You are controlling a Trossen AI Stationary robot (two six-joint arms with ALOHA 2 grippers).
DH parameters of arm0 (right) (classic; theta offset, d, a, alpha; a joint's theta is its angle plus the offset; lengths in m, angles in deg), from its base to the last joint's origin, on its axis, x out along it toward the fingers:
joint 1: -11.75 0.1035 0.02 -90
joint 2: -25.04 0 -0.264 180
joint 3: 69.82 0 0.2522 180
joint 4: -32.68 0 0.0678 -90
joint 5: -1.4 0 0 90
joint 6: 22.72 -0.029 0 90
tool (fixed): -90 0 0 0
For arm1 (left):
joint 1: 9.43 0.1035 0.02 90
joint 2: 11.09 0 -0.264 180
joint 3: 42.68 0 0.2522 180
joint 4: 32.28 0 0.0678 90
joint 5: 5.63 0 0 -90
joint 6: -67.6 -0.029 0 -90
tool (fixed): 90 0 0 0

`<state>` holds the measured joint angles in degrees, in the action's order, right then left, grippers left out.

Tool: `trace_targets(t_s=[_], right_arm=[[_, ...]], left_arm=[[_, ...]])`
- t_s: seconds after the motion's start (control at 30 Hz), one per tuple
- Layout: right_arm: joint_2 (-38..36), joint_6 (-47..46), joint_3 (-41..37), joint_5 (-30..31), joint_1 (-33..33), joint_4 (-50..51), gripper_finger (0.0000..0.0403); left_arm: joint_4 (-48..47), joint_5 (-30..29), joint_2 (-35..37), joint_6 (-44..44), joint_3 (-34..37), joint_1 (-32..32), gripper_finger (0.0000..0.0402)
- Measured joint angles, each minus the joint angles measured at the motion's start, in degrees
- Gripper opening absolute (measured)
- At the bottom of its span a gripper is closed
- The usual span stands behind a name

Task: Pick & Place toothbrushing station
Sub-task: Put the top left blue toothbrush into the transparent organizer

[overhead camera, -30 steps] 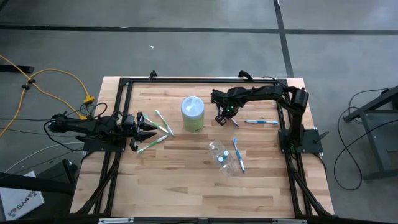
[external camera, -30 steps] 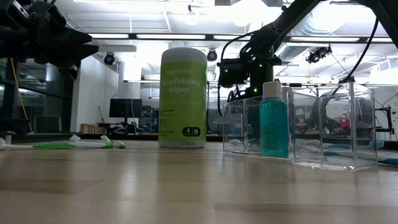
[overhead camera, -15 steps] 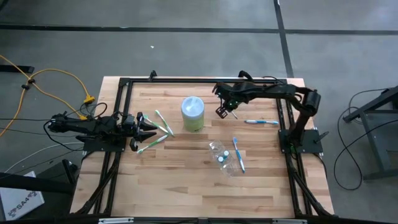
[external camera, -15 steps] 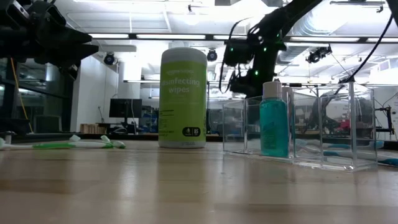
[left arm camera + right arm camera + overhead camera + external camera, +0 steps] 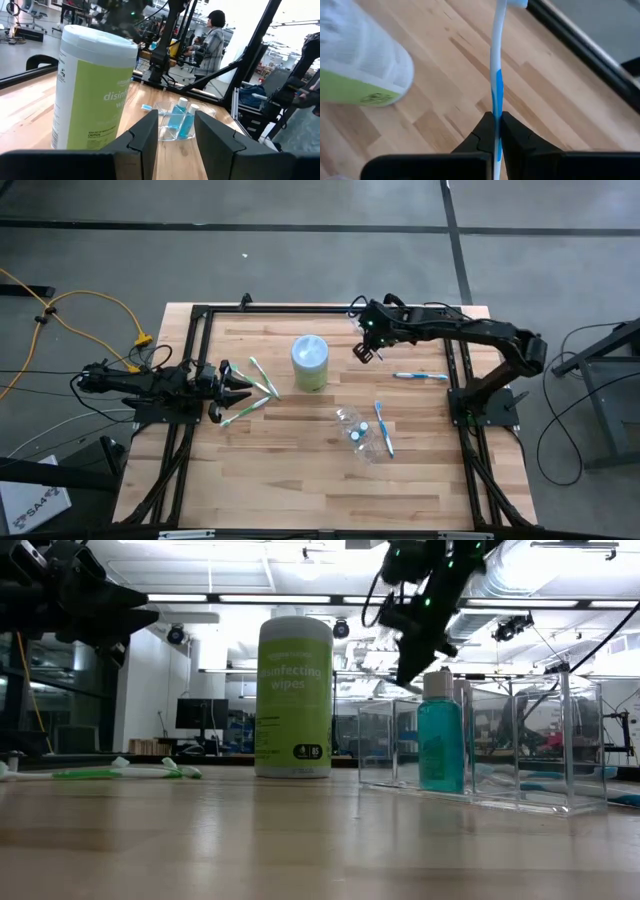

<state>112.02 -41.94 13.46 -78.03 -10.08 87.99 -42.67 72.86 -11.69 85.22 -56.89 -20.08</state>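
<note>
right arm (image 5: 364, 340) lifted blue-white toothbrush (image 5: 496, 75) higher, toward table's back.

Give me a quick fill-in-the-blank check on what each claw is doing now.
1. The right claw is shut on a blue-white ____.
2. That claw hangs above the table, beside the ____ wipes tub.
3. The left claw is open and holds ____.
4. The clear container holds white-capped ____.

Missing words: toothbrush; green; nothing; bottles
</note>
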Motion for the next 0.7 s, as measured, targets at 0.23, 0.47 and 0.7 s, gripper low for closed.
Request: trace_targets(t_s=[0.23, 0.47, 0.7], right_arm=[[-4.54, 0.01, 0.07, 4.39, 5.12, 0.16, 0.0005], [-5.68, -0.11, 0.07, 9.83, 11.59, 0.01, 0.0004], [-5.68, -0.64, 0.07, 14.65, 16.56, -0.1, 0.0004]], left_arm=[[1.58, -0.02, 0.0, 1.39, 0.0, 0.0, 0.0124], [6.53, -0.02, -2.54, 2.15, 0.0, 0.0, 0.0124], [15.89, -0.04, -12.68, 1.37, -0.73, -0.03, 0.0124]])
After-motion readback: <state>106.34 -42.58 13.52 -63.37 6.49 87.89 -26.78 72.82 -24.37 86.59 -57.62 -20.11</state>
